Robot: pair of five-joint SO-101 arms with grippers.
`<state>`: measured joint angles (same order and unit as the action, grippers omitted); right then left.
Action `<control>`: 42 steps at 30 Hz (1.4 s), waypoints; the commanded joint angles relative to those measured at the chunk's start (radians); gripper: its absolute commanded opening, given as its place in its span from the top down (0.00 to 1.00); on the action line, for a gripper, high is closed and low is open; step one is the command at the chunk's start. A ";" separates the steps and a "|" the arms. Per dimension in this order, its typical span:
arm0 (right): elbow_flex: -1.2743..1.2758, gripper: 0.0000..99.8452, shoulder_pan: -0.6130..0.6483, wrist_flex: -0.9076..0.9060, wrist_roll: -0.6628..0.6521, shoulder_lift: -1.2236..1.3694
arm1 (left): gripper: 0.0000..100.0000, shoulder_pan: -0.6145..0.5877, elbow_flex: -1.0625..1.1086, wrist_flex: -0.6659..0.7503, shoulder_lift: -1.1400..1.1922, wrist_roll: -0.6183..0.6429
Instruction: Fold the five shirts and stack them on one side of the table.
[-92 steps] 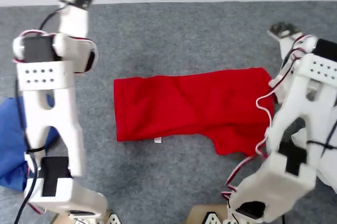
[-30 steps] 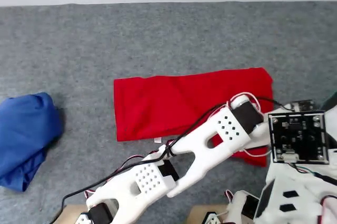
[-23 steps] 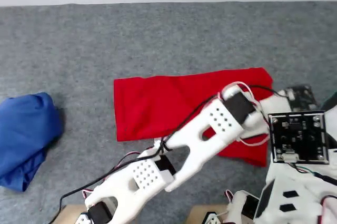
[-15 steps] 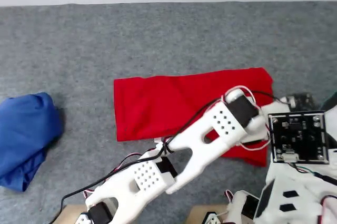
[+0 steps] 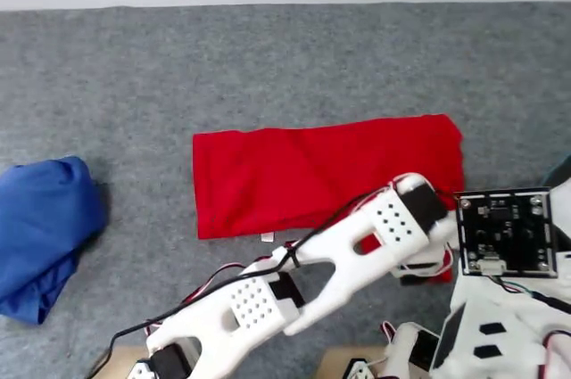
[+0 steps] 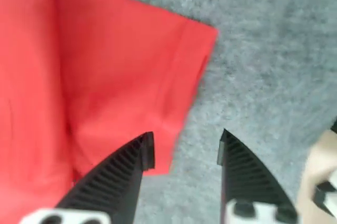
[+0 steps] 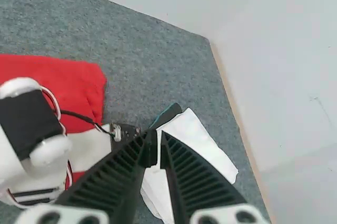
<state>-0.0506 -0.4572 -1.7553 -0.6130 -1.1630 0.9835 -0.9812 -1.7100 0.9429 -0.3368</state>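
Grey table (image 5: 268, 49): near its right edge the left gripper (image 6: 185, 144), jaws released, straddles the red shirt (image 5: 294, 174) sleeve (image 6: 179, 66), likely to pinch it; the right gripper (image 7: 156, 144) is clenched empty, aside.

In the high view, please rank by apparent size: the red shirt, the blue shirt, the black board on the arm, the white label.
1. red shirt
2. blue shirt, bunched up at the picture's edge
3. black board, nearer the camera, so its rank is unsure
4. white label
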 commanded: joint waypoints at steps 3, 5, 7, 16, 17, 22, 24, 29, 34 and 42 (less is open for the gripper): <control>0.003 0.98 -0.012 -0.035 -0.011 0.002 | 0.80 -0.031 -0.010 0.035 0.031 -0.006; 0.003 0.98 -0.012 -0.033 -0.011 0.002 | 0.80 -0.028 -0.012 0.031 0.051 -0.006; 0.003 0.98 -0.012 -0.033 -0.011 0.002 | 0.80 -0.025 -0.012 0.035 0.058 -0.006; 0.003 0.98 -0.012 -0.033 -0.011 0.002 | 0.85 -0.029 -0.013 0.037 0.068 -0.009; 0.003 0.98 -0.012 -0.033 -0.011 0.002 | 0.87 -0.029 -0.013 0.037 0.068 -0.009; 0.005 0.98 -0.012 -0.033 -0.011 0.002 | 0.94 -0.029 -0.010 0.052 0.068 -0.009; 0.005 0.98 -0.012 -0.033 -0.011 0.002 | 0.97 -0.029 -0.012 0.052 0.068 -0.009; 0.005 0.98 -0.012 -0.035 -0.011 0.002 | 0.99 -0.029 -0.012 0.043 0.060 -0.009; 0.005 0.98 -0.012 -0.035 -0.011 -0.004 | 0.99 -0.031 -0.059 0.041 0.058 -0.003; 0.005 0.98 -0.012 -0.035 -0.011 -0.005 | 0.99 -0.081 -0.180 0.041 0.064 -0.002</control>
<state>-0.0506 -0.4572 -1.7553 -0.6130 -1.1630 0.9221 -1.1101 -1.6732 1.0180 -0.3368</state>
